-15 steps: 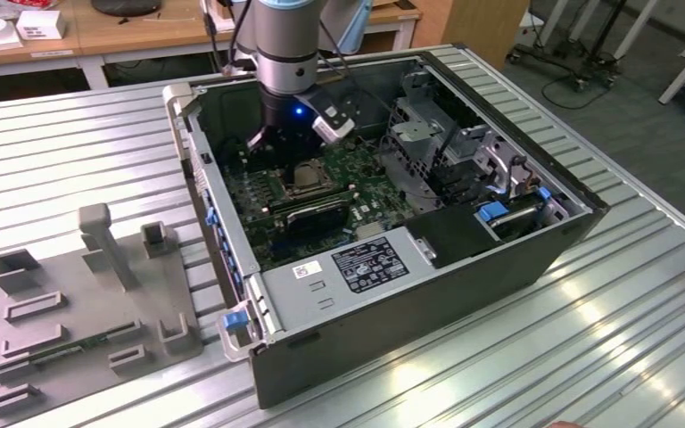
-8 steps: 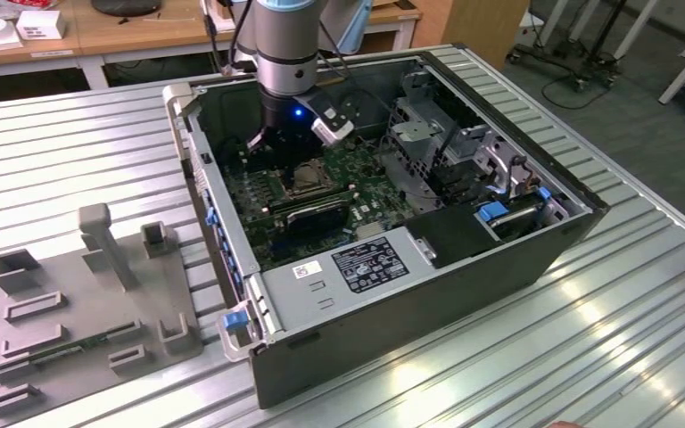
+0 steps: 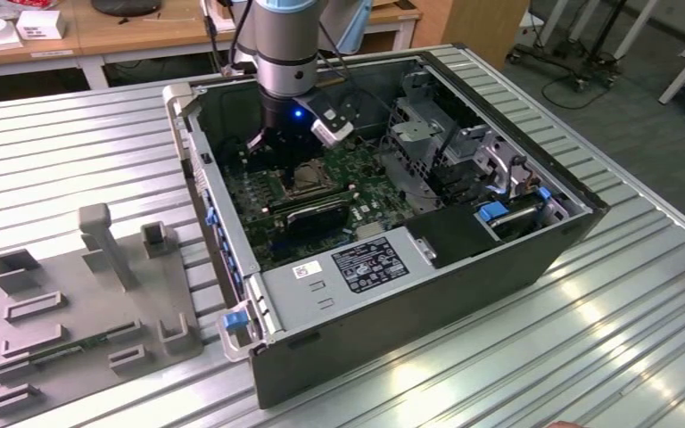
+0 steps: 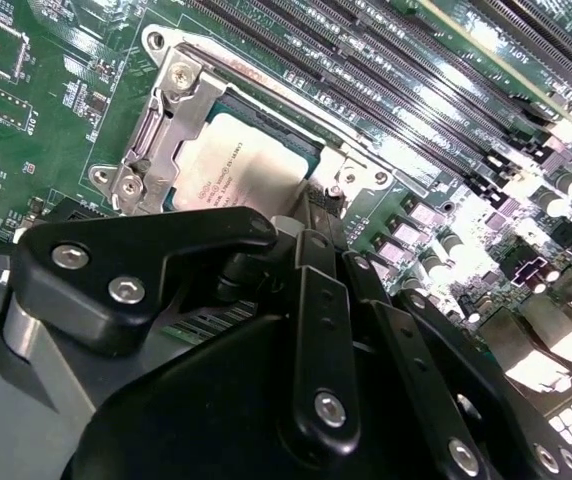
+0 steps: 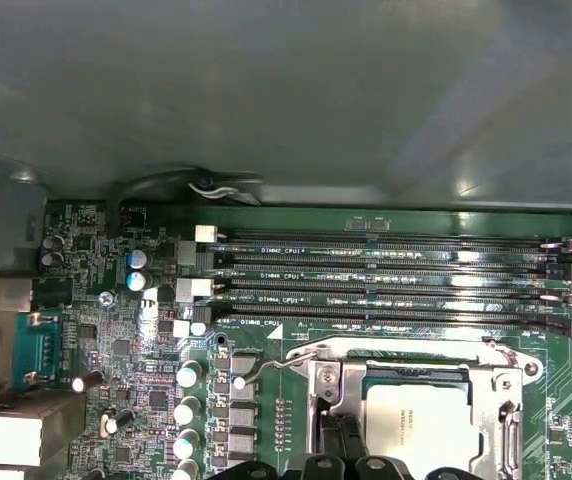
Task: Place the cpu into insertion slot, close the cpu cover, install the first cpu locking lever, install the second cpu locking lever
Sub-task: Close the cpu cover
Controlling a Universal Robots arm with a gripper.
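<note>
1. Second wrist view: cpu (image 4: 238, 160) is seated in slot (image 4: 276, 120), with cover (image 4: 151, 135) lowered over it.
2. Gripper (image 4: 321, 202) fingers (image 4: 313, 218) are pressed together, tips set at the cover's edge beside the cpu.

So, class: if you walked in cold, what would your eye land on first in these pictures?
In the exterior view, the arm reaches down into the open computer case on the slatted metal table. In the second wrist view, the black gripper hangs right by the pale cpu, which lies inside the silver cpu cover. A grey fixture tray lies at the exterior view's left.
</note>
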